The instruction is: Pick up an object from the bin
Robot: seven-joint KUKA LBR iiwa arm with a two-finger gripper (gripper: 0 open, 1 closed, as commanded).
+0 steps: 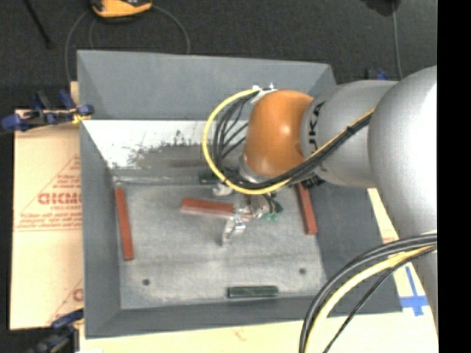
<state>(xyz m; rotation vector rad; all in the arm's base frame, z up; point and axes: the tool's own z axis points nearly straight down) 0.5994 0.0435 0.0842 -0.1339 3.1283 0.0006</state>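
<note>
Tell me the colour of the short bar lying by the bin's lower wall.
The short bar is dark green, seen best in the camera view.

"UKA" on the arm (368,145)

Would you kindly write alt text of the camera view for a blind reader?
The gripper hangs in the grey bin, by a central reddish-brown bar; a left bar, a right bar and a dark green bar lie apart.

Red-brown bars, three: centre bar (206,208) just beside gripper (234,228), view's left; left bar (124,223) well apart, same side; right bar (307,210) near, view's right. One dark green bar (252,292), below gripper in view.
</note>
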